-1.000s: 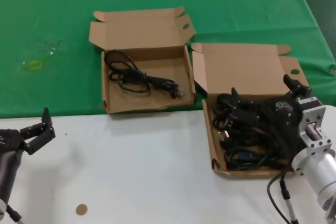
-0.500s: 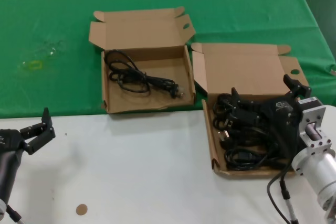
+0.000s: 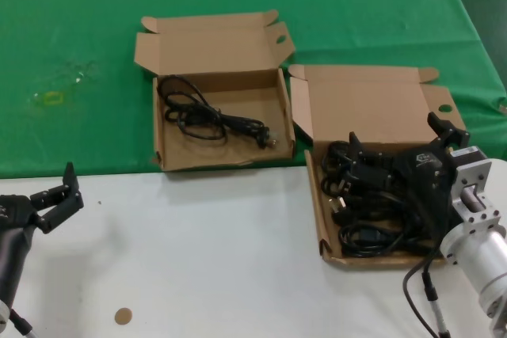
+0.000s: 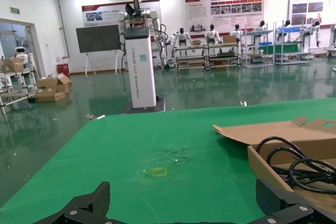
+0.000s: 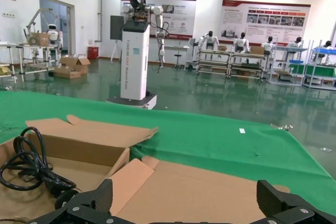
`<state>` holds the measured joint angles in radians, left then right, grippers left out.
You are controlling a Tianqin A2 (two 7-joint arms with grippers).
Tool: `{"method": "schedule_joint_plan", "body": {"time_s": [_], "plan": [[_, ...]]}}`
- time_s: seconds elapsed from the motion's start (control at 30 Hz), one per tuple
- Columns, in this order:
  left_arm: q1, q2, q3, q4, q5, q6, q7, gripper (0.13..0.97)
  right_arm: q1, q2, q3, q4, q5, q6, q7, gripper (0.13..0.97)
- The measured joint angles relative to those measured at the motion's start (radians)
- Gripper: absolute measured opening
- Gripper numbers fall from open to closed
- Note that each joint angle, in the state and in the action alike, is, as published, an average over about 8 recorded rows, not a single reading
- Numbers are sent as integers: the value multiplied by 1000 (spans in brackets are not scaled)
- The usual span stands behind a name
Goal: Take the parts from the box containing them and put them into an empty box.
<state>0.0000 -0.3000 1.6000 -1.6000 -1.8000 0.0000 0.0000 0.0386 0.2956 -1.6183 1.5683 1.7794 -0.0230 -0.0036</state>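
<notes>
R gripper [image 3: 400, 148] is held spread over black coiled cables [image 3: 372, 199] in the right brown cardboard box [image 3: 321, 219], prob. for a pick; L gripper [image 3: 55, 195] is parked apart, fingers spread.

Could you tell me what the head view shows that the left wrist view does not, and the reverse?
Only the head view shows the right pincer open over the full box of black cables, plus the white tabletop. Of the two, only the left wrist view shows the hall beyond, with a white robot stand. Both show the left pincer, the green cloth, and the other box holding one cable.
</notes>
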Motion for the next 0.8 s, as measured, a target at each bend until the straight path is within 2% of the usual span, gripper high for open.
{"method": "schedule_joint_plan", "body": {"time_s": [0.8], "plan": [[0,0,0,0,0,0,0,966,0,0,0,0,0,0,0,966]]}}
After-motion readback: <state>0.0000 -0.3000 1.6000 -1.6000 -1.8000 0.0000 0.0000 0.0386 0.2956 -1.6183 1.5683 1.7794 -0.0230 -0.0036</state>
